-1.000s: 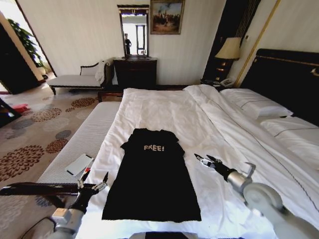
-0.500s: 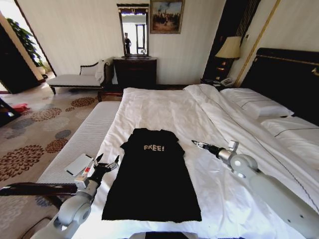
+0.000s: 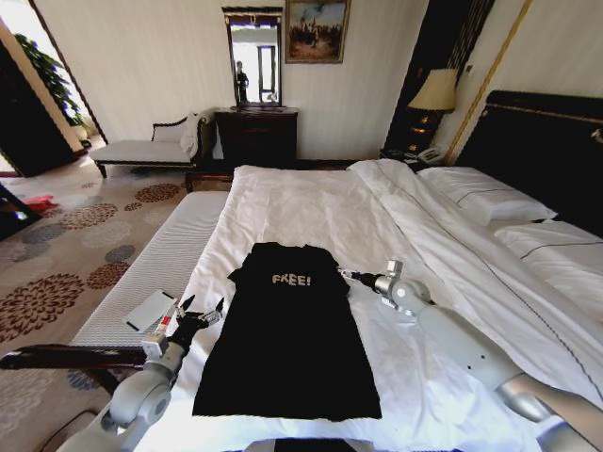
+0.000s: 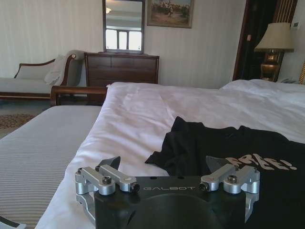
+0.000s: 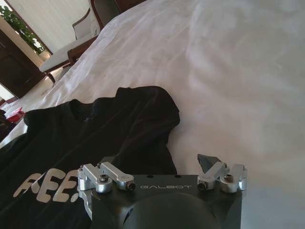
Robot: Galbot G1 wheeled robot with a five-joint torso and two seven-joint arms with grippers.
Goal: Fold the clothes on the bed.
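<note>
The clothes, one black T-shirt (image 3: 287,330) with white "FREE!" lettering, lie flat on the white bed (image 3: 311,202), collar pointing away from me. My left gripper (image 3: 200,309) hovers open just off the shirt's left edge, below the left sleeve. In the left wrist view the open left gripper (image 4: 164,164) points at the sleeve of the T-shirt (image 4: 228,143). My right gripper (image 3: 347,276) is open at the shirt's right sleeve. In the right wrist view, one side of the right gripper (image 5: 157,162) is over the black T-shirt (image 5: 95,133) and the other over the white sheet.
A grey striped bench (image 3: 151,273) runs along the bed's left side with a white flat item (image 3: 151,309) on it. Pillows (image 3: 485,198) and the dark headboard (image 3: 546,151) are at the right. A chaise (image 3: 141,151), dresser (image 3: 256,137) and lamp (image 3: 433,92) stand by the far wall.
My right gripper has swung left across the sheet to the shirt's right sleeve. The left gripper came to the shirt's left edge a second ago and has since barely moved.
</note>
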